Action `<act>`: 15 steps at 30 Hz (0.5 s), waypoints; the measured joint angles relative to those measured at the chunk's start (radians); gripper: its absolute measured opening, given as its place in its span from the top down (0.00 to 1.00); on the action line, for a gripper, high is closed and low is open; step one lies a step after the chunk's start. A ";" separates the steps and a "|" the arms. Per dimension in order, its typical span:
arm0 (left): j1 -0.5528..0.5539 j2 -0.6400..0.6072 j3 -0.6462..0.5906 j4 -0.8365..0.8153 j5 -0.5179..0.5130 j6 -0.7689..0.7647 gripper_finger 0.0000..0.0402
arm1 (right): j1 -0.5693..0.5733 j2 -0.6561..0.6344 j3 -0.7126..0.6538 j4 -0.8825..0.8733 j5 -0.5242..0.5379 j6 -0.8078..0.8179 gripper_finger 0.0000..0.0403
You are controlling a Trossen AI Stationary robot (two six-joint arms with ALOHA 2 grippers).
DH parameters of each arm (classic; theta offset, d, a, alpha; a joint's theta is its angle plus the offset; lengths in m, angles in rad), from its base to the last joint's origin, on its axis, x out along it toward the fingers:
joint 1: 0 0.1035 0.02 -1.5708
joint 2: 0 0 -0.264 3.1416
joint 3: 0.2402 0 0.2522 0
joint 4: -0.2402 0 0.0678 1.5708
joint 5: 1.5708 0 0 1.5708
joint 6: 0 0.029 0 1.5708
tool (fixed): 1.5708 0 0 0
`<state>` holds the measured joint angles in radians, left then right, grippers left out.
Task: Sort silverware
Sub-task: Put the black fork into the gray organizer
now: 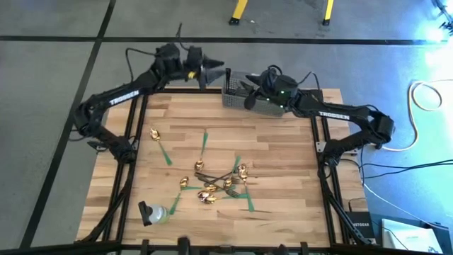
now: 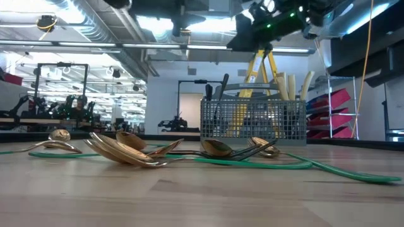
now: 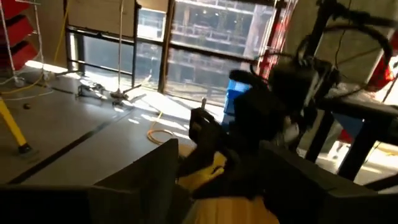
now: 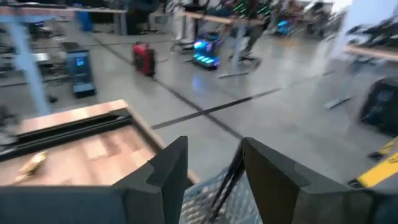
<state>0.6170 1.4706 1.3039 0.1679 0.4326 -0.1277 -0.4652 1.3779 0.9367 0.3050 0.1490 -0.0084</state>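
The silverware lies mid-table. Gold spoons and dark forks sit in a loose heap (image 1: 221,185), with single spoons at the left (image 1: 156,133) and centre (image 1: 204,148). More cutlery stands upright in the grey mesh basket (image 2: 252,123): dark forks (image 2: 221,94) and cream-handled knives (image 2: 291,85). My left gripper (image 1: 216,71) is open and level in the air just beyond the basket's left end. My right gripper (image 4: 214,149) hangs open over the basket (image 4: 202,196). A dark fork handle (image 4: 231,177) shows below the gap between its fingers.
Green spoon handles (image 1: 164,154) lie among the cutlery. A dark-capped object (image 1: 150,212) lies near the table's front left. The basket (image 1: 235,98) stands at the far edge, between the two grippers. Bare wood (image 1: 283,142) shows at the right of the heap.
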 joint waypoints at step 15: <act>-0.159 -0.190 -0.644 0.506 -0.126 -0.117 0.48 | -0.096 0.006 -0.123 0.046 -0.331 0.115 0.66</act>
<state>0.4582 1.2811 0.6596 0.6737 0.3065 -0.2447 -0.5612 1.3841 0.8139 0.3514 -0.1824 0.1070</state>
